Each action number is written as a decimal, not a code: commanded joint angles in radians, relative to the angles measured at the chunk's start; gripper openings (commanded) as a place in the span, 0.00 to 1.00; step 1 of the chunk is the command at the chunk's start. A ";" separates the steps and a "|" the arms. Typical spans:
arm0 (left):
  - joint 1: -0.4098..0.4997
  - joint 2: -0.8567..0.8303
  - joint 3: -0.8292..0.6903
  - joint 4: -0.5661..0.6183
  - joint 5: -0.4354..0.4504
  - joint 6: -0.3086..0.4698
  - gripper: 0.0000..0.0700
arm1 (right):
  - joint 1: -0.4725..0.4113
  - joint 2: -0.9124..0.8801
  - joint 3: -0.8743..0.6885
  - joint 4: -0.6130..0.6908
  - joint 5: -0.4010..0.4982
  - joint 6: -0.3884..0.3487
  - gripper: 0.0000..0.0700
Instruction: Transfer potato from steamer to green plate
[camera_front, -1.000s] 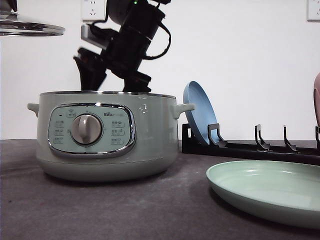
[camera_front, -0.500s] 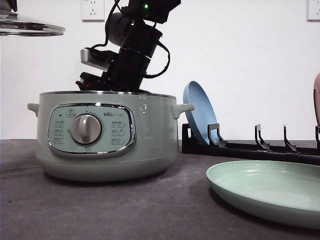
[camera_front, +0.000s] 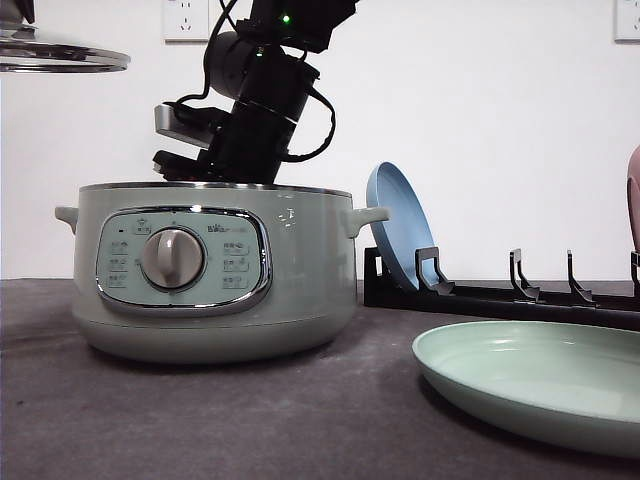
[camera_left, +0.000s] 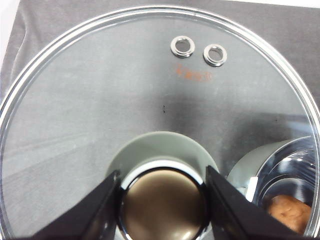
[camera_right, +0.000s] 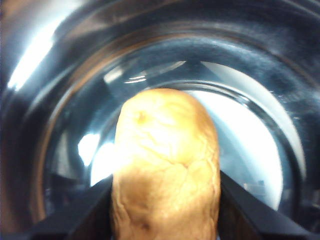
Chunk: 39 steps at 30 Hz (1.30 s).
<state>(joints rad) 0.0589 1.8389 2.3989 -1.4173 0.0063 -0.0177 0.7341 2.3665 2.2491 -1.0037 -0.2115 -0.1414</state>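
The sage-green steamer (camera_front: 210, 270) stands lidless on the left of the dark table. My right arm (camera_front: 250, 110) reaches down into it from behind. In the right wrist view the orange-brown potato (camera_right: 165, 165) lies inside the shiny inner pot (camera_right: 60, 100), and my right gripper (camera_right: 165, 215) is shut on it, one finger against each side. The potato (camera_left: 289, 212) also shows through the glass lid (camera_left: 100, 100). My left gripper (camera_left: 162, 205) is shut on the lid's knob, holding the lid (camera_front: 60, 58) high at the far left. The green plate (camera_front: 540, 380) sits front right.
A blue plate (camera_front: 400, 225) leans upright in a black dish rack (camera_front: 520, 295) behind the green plate, close to the steamer's right handle. A pinkish object (camera_front: 634, 200) shows at the right edge. A white wall is behind.
The right arm has dropped from above the rim down into the steamer, so its fingers have sunk below the rim. Over the last half second it barely moved. The held lid stayed still.
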 joint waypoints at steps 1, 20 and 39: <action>0.002 -0.015 0.042 -0.027 0.005 -0.010 0.00 | 0.012 0.002 0.052 -0.015 -0.004 0.012 0.27; 0.003 -0.015 0.041 -0.028 0.005 -0.017 0.00 | 0.005 -0.360 0.113 -0.337 0.006 0.029 0.27; 0.002 -0.015 0.041 -0.028 0.005 -0.017 0.00 | -0.011 -0.966 -0.295 -0.408 0.128 0.046 0.27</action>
<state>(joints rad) 0.0589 1.8389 2.3989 -1.4170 0.0063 -0.0280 0.7202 1.4164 1.9748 -1.3418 -0.0922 -0.1188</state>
